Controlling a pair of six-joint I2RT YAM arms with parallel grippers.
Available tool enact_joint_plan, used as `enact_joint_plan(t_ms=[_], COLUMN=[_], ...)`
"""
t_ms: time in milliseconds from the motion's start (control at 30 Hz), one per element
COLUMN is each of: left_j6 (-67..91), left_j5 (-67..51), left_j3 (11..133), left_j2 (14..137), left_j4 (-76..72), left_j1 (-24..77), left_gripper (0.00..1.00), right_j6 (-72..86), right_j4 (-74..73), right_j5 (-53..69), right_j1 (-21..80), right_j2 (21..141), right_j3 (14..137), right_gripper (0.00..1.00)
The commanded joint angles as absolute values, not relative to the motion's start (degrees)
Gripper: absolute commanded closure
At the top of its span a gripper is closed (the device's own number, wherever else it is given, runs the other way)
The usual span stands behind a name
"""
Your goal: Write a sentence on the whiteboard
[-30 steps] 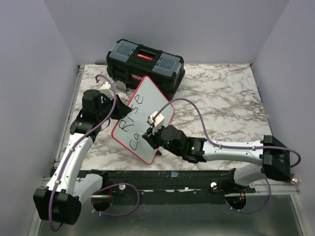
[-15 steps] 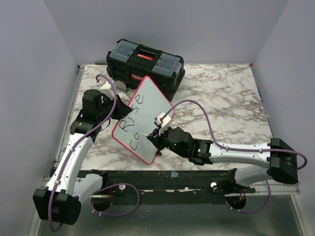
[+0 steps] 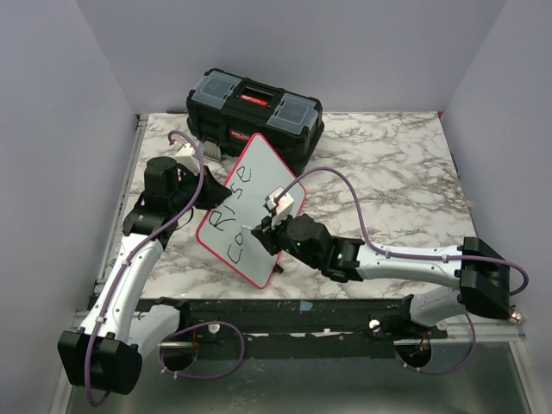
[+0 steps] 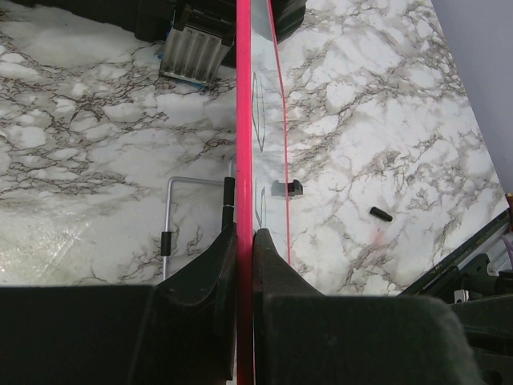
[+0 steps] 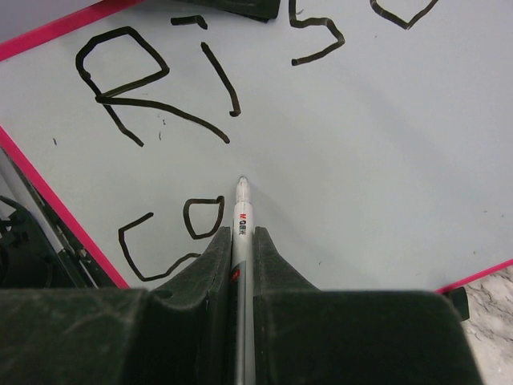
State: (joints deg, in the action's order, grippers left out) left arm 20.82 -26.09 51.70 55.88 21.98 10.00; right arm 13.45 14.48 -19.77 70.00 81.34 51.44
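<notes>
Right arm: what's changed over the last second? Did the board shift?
The right gripper, fingers shut on the marker, drew back rightward, then returned to the whiteboard, tip beside the sentence's "Co". The left gripper kept its hold on the rim; whiteboard and toolbox stayed put.

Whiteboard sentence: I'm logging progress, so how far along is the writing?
Done: the sentence shows "Rise" and, below it, "Co". In hand: the left claw clamps the whiteboard by its edge, holding it tilted; the right claw grips the marker, tip beside the "o". Left: the rest of the second word and whatever follows.
</notes>
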Motion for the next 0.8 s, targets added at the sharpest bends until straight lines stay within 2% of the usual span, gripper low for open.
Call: enact_joint_plan(t_ms=[0,767], left_j6=[15.6,15.6], left_j5=[-24.5,-24.4], left_j3=[51.9,51.9], left_j2=[55.3,55.5], left_j4=[23.6,23.6], left_j1=[10.7,10.7], left_gripper=[1.00,1.00], right_j6=[13.6,18.6], right_j4=[16.3,16.9], right_j5=[-18.5,-17.3], right_j1=[69.5,69.4], right_j2=[83.0,80.4], right_j3=[53.4,44.6], right_gripper=[0.99,0.99])
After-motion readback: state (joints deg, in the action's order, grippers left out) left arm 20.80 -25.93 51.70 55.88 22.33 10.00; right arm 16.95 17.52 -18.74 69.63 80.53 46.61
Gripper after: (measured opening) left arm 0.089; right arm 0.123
